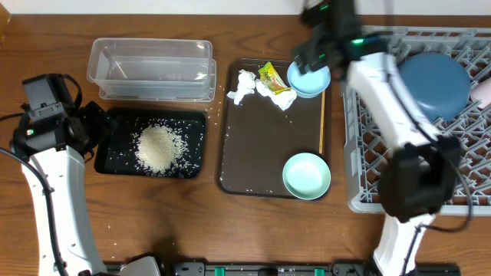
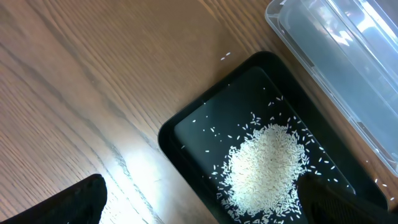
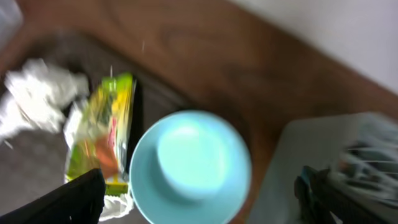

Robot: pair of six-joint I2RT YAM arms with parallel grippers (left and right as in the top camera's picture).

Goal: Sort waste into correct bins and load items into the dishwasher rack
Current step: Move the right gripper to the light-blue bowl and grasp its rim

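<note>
Bowl [image 1: 309,79], light blue, sits at the tray's [image 1: 261,153] far right corner in the overhead view, with the right end effector [image 1: 316,54] above it. Left wrist: the left end effector [image 2: 205,202] is spread wide over rice [image 2: 264,165], holding nothing. Right wrist: the fingers are apart and empty, straddling the bowl, and the wrapper [image 3: 102,134] touches its rim. The bowl looks rigid, smooth and light, probably slippery; pinch its rim on the side away from the wrapper.

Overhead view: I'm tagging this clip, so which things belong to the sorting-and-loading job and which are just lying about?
Job: rice, black tray, clear tub, tissues, snack wrapper, light blue bowl, mint-green bowl, dark blue dish, wooden stick, grey rack.
Just there: brown serving tray, wooden table.
</note>
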